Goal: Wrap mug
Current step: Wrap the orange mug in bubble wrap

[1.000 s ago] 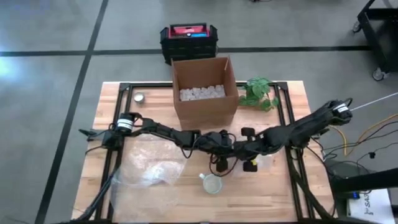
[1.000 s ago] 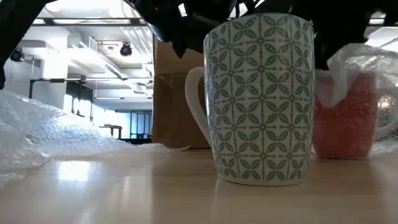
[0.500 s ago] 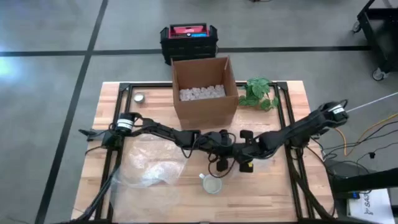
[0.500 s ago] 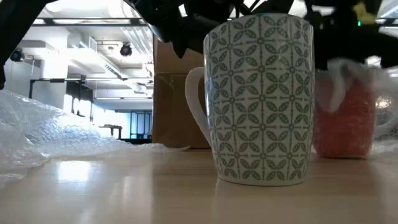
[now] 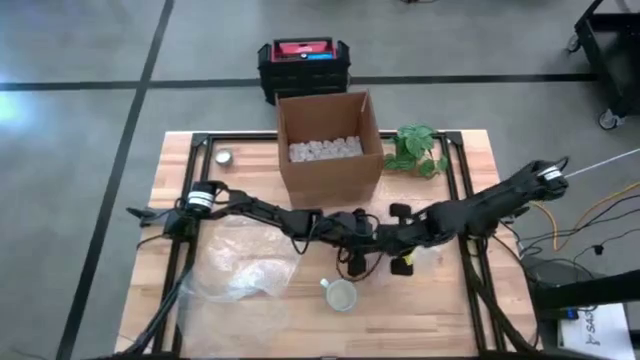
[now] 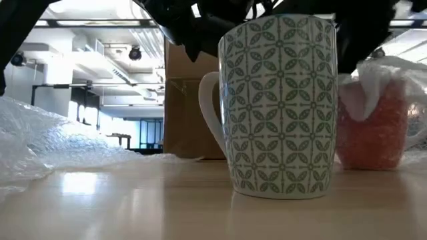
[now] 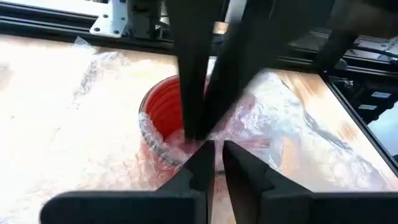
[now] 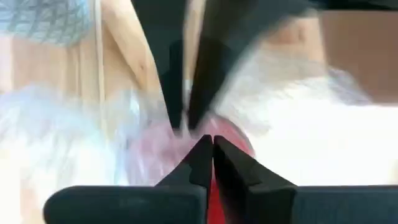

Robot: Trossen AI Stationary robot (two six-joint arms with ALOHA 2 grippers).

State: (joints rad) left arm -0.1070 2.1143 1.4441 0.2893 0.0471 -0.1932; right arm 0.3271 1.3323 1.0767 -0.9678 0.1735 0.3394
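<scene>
White ceramic mug with green leaf pattern (image 6: 279, 107) stands upright near the table's front edge, handle visible, unwrapped. Crumpled clear bubble wrap sheet (image 5: 243, 275) lies beside it, toward the wooden table's (image 5: 180, 170) left front. Behind the mug, a red cup partly covered in bubble wrap (image 7: 166, 119) sits mid-table; left gripper (image 7: 214, 163) and right gripper (image 8: 209, 155) meet over it, fingers pinched nearly closed on the wrap at its rim. Farther back: open cardboard box with white filler (image 5: 327, 143), green plant (image 5: 416, 150), small tin (image 5: 224, 157).
</scene>
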